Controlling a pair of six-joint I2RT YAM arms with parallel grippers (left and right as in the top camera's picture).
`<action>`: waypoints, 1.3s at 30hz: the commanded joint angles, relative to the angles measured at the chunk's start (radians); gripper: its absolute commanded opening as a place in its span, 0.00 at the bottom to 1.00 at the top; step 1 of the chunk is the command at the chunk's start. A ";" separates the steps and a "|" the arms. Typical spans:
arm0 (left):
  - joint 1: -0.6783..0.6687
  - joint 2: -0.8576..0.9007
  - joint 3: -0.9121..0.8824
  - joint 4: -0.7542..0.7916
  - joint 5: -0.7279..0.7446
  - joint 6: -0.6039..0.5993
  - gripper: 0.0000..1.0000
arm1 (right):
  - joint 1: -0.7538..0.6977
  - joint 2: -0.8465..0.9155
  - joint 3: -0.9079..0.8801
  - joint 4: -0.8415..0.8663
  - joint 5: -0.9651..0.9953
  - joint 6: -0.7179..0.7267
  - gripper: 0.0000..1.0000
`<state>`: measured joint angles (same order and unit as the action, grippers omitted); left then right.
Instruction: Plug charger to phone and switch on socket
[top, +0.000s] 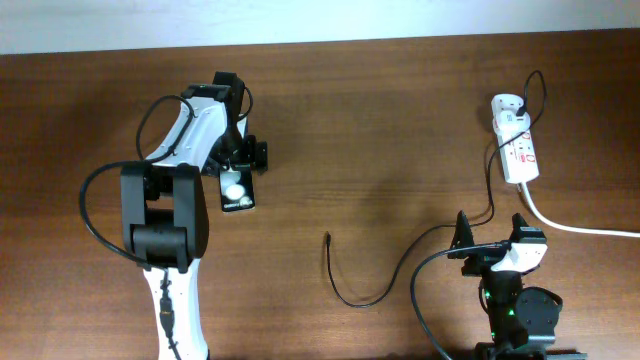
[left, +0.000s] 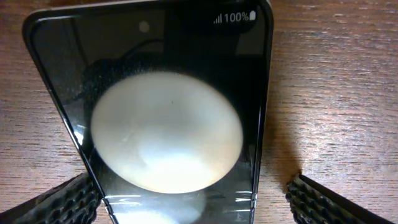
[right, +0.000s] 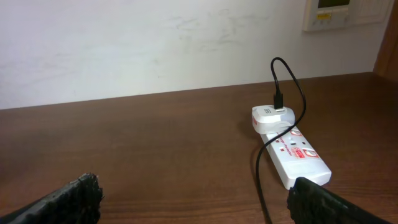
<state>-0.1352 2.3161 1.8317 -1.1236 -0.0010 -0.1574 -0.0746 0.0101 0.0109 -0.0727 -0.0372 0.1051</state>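
Note:
The phone (top: 237, 192) lies flat on the table, black with two white circles; in the left wrist view it (left: 174, 124) fills the frame and reads 100%. My left gripper (top: 238, 172) (left: 196, 205) is open, one finger on each side of the phone's middle. The white socket (top: 518, 150) (right: 298, 155) lies at the far right with the white adapter (top: 508, 108) (right: 270, 118) plugged in. The charger cable (top: 420, 255) (right: 261, 180) runs from it to a loose plug tip (top: 329, 239) mid-table. My right gripper (top: 492, 235) (right: 199, 205) is open and empty, near the front edge.
The socket's thick white cord (top: 580, 228) leaves to the right edge. A pale wall (right: 155, 43) stands behind the table's far edge. The left arm's black cables (top: 95, 200) loop beside its body.

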 joint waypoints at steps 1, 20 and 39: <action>-0.001 0.035 0.002 0.050 -0.047 0.001 0.99 | 0.010 -0.006 -0.005 -0.006 0.008 0.005 0.99; -0.002 0.035 0.002 0.108 -0.102 -0.007 0.99 | 0.010 -0.006 -0.005 -0.006 0.008 0.005 0.99; -0.005 0.035 0.002 0.031 -0.077 -0.050 0.99 | 0.010 -0.006 -0.005 -0.006 0.008 0.005 0.99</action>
<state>-0.1425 2.3161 1.8423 -1.0771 -0.0792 -0.2066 -0.0746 0.0101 0.0109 -0.0727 -0.0372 0.1055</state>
